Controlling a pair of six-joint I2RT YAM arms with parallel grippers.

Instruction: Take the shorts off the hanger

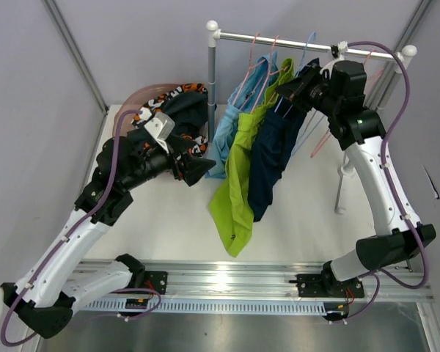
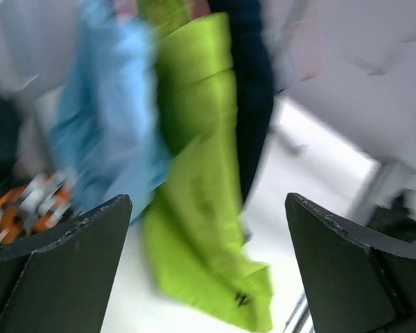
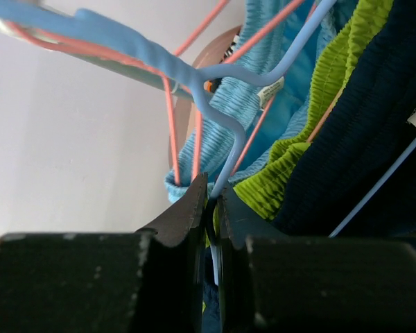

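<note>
Nearest to us, the left gripper (image 1: 196, 169) sits well above the table (image 1: 169, 220) with its fingers spread wide and nothing between them. It's aimed at the hanging clothes, and its own blurred camera has the lime green shorts (image 1: 236, 187) dead ahead, just beyond the fingertips but not touching. That green pair hangs lowest of the three, draped between the light blue shorts (image 1: 226, 128) on its left and the navy shorts (image 1: 271, 158) on its right, and overlapping both. Higher and further back, the right gripper (image 3: 211, 201) is pinched shut on the thin wire of a light blue hanger (image 3: 145, 52), right at the waistbands under the rail (image 1: 279, 38). The navy pair seems to hang from that wire, though the crowded hangers make it hard to be sure. So this reads as a brace-and-pull. The right arm should hold that hanger steady while the left closes on one loose leg only, well clear of its neighbours. Then it should draw down and toward itself so the waistband slides off the wire rather than dragging the whole rack. Far back on the left lies a heap with the patterned shorts (image 1: 165, 99) and another dark pair, already off, so three pairs are left to go.
</note>
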